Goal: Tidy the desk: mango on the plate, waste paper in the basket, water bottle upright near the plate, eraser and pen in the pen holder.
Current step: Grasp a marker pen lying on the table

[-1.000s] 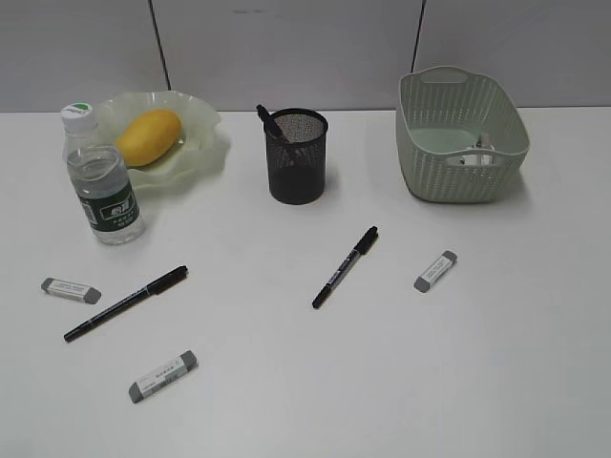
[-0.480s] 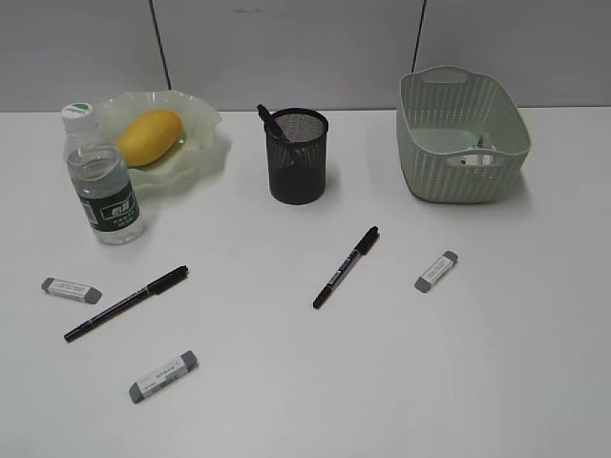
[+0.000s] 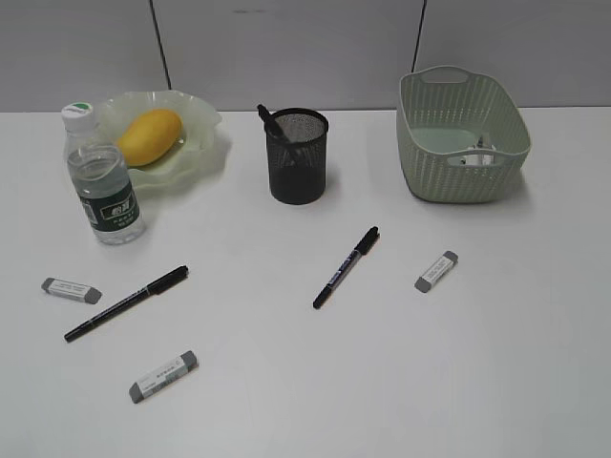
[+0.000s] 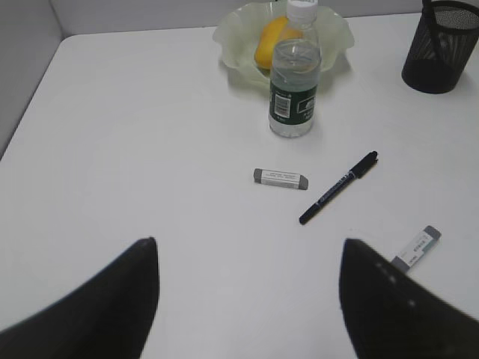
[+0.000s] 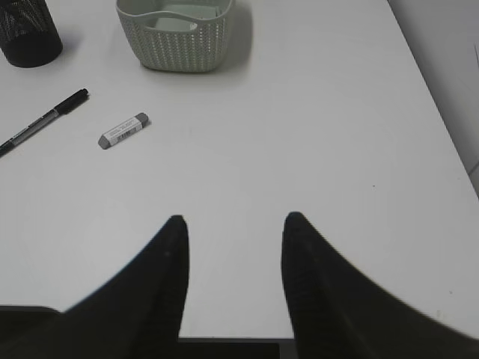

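Note:
The mango point(image 3: 148, 135) lies on the plate point(image 3: 204, 124). The water bottle point(image 3: 103, 176) stands upright beside it. The pen holder point(image 3: 297, 157) holds one pen. Two black pens point(image 3: 126, 303) point(image 3: 346, 266) and three erasers point(image 3: 71, 290) point(image 3: 163, 375) point(image 3: 435, 271) lie on the desk point(image 3: 477, 363). The waste paper point(image 3: 480, 154) sits inside the basket point(image 3: 420, 143). My left gripper point(image 4: 247, 250) is open and empty, above bare desk short of an eraser point(image 4: 281, 178) and a pen point(image 4: 338, 187). My right gripper point(image 5: 235, 218) is open and empty near the desk's front edge.
In the right wrist view the basket point(image 5: 176, 45), one eraser point(image 5: 123, 130) and a pen point(image 5: 41, 123) lie far ahead. The desk's right edge runs close by. Neither arm shows in the exterior view.

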### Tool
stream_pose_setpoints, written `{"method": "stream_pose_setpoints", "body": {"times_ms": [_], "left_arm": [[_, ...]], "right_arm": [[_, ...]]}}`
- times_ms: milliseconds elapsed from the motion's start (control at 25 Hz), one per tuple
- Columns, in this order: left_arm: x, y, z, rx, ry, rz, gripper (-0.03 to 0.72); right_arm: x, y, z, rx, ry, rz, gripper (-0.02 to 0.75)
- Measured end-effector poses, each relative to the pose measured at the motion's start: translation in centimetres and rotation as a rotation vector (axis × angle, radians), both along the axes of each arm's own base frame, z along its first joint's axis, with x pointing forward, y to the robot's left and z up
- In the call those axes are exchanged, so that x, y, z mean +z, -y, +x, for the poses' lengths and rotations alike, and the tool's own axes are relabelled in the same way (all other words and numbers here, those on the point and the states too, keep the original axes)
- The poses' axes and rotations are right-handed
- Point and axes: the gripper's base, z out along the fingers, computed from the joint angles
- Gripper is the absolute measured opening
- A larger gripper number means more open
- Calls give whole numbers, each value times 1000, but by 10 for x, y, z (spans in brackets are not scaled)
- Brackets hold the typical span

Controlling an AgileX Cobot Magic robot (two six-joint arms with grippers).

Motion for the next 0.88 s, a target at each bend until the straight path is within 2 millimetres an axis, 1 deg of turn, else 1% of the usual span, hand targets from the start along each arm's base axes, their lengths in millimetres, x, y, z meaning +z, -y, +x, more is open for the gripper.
{"method": "stream_pose_setpoints", "body": {"times_ms": [160, 240, 360, 400, 520, 600, 680, 720, 760, 880], "left_arm": [[0, 1, 1, -7, -6, -3, 571], [1, 1, 5, -18, -50, 23, 571], [12, 2, 19, -43, -173, 71, 571], [16, 3, 27, -53, -222, 87, 571], [31, 5, 56, -85, -382, 130, 571], [40, 7, 84, -115, -490, 159, 571], [49, 11, 112, -156, -553, 188, 571], [52, 14, 129, -180, -593, 202, 570], [49, 18, 150, -209, -650, 220, 567], [51, 31, 191, -294, -710, 264, 536]], "right_arm": [[0, 0, 0, 0, 0, 0, 340], [0, 0, 0, 0, 0, 0, 340], [0, 0, 0, 0, 0, 0, 340], [0, 0, 0, 0, 0, 0, 340], [0, 0, 0, 0, 1, 0, 340], [0, 0, 0, 0, 1, 0, 340], [0, 0, 0, 0, 1, 0, 340], [0, 0, 0, 0, 1, 0, 340], [0, 0, 0, 0, 1, 0, 340], [0, 0, 0, 0, 1, 0, 340]]}}
